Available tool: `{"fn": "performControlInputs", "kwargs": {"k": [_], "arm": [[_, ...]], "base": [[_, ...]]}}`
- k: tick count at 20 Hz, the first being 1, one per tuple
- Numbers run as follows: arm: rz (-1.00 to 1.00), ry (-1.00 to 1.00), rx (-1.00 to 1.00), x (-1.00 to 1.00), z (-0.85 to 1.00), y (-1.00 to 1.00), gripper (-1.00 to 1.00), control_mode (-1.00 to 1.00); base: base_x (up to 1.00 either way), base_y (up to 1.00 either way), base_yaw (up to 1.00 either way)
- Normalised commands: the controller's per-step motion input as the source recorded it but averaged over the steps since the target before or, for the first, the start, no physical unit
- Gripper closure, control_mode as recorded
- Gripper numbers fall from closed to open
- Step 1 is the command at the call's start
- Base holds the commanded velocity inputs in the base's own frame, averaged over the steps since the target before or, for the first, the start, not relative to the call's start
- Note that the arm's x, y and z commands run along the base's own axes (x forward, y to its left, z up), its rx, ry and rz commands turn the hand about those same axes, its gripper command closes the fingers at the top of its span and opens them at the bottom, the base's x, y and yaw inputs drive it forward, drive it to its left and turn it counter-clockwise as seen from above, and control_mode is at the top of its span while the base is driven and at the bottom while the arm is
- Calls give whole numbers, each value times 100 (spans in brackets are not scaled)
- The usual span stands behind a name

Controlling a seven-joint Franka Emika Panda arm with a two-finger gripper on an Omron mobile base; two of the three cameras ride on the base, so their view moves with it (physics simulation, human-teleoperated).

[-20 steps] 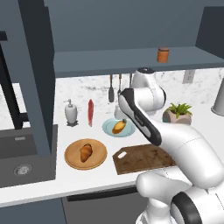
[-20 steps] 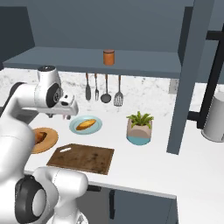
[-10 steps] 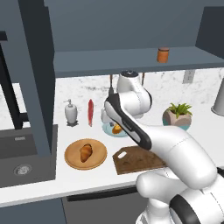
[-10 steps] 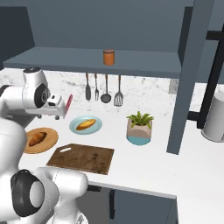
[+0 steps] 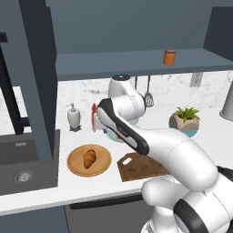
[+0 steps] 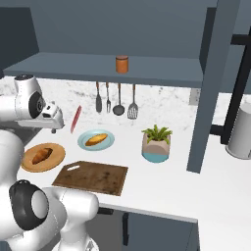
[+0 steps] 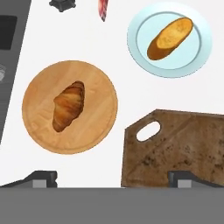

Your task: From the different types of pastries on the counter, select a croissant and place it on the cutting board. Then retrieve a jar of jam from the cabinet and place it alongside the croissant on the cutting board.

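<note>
- In the left base view the arm's own white links covered the pale blue plate [image 5: 110, 135] almost wholly, so the bun on it could not be made out there; the right edge of the cutting board [image 5: 142, 165] was also cut off behind the robot's body.
- In the right base view the gripper [image 6: 55, 122] was seen side-on beside the robot's shoulder, too small to judge the gap between its fingers.
- The hand view showed the two dark fingertips [image 7: 42, 177] set far apart at the bottom, one below the round wooden plate [image 7: 94, 127], the other over the cutting board's near edge; the jaws stood wide and held nothing.
- The croissant [image 7: 68, 105] lay on the round wooden plate, slightly tilted, clear of the rim all around.
- The golden bun [image 7: 169, 37] lay diagonally on the pale blue plate, well apart from the croissant.
- The cutting board lay just beside the wooden plate, not touching it, its handle hole at the corner nearest the plate; its surface was bare, though its far end ran out of the hand view.
- A red object [image 7: 102, 8] and a dark base [image 7: 62, 4] were cut off at the top of the hand view and hard to identify there.
- The jar of jam [image 6: 122, 64] stood upright on the open shelf of the cabinet [image 6: 73, 68], with free shelf on both sides.
- On the counter [image 6: 211, 171], open white surface lay between the two plates and the board; the sink [image 5: 22, 170] bordered the wooden plate's other side.
- A potted plant [image 6: 157, 143] stood to the right of the blue plate, clear of the board.
</note>
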Motion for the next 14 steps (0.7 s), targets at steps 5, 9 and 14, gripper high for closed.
{"fn": "performControlInputs", "kwargs": {"k": [5, 9, 14], "arm": [[0, 0, 3, 0, 0, 33, -100, -100], [0, 2, 16, 5, 0, 23, -100, -100], [0, 4, 10, 13, -2, 33, -100, -100]], "base": [[0, 0, 0], [0, 0, 0], [0, 0, 0]]}}
